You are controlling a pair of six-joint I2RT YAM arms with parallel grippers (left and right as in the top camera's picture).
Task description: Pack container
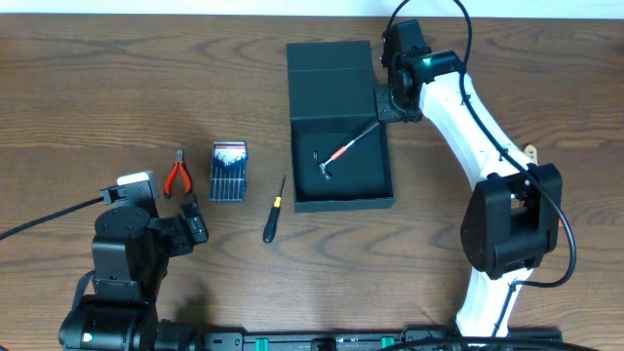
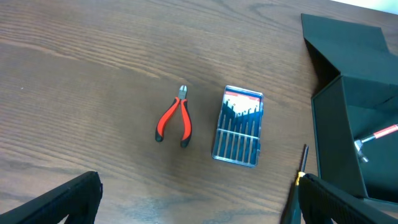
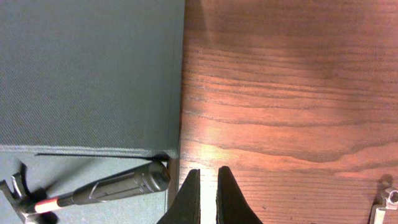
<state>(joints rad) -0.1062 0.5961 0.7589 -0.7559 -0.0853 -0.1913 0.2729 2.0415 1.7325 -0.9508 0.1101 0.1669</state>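
**Container open, one tool inside**

The dark teal container (image 1: 343, 203) sits mid-surface (image 1: 117, 88), its flap lid folded back. A small hammer (image 1: 346, 154) lies inside, its handle end propped at the right wall. The right end effector (image 3: 208, 186) is closed on nothing, just outside that wall. The left end effector (image 2: 199, 186) gapes wide and empty near the red pliers (image 1: 176, 175), bit case (image 1: 229, 172) and screwdriver (image 1: 274, 210).

Left hand (image 2: 196, 208) gapes wide; right hand (image 3: 208, 186) is pinched closed.

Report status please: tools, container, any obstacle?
Left tool open, empty. Right tool shut, empty, beside container. Container open, hammer inside, handle on rim. No obstacle seen.
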